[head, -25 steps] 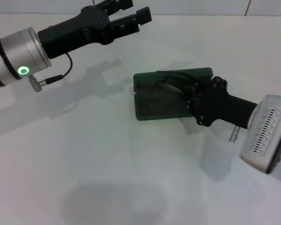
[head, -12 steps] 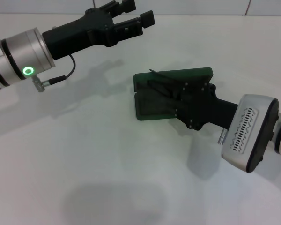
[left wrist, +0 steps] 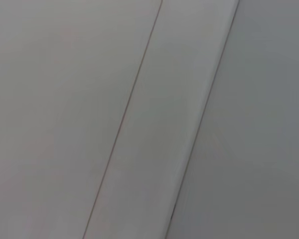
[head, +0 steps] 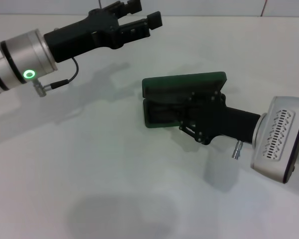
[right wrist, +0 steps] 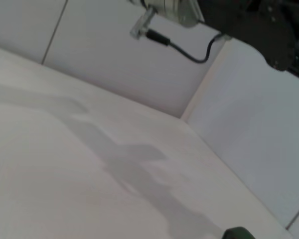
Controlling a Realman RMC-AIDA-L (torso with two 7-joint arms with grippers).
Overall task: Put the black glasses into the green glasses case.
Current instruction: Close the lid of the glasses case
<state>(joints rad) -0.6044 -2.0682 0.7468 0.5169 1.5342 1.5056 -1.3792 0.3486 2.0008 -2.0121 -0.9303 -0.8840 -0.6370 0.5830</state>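
The green glasses case [head: 183,83] lies in the middle of the white table [head: 89,164]. Its lid stands open at the back of the base, whose dark inside shows at the left end. The black glasses show dimly in the base, partly hidden by my right gripper. My right gripper [head: 192,119] reaches in from the right and lies over the front of the case base, just under the lid's edge. My left gripper [head: 139,17] is open and empty, held high above the table at the far left. A corner of the case [right wrist: 239,233] shows in the right wrist view.
The white wall [head: 199,6] runs along the back of the table. The left wrist view shows only pale wall panels [left wrist: 154,119]. The right wrist view shows the table, the wall corner and my left arm with its cable [right wrist: 189,50] above.
My right gripper has moved left over the case's front. The lid has stayed open. The glasses held over the case earlier are now down in its base.
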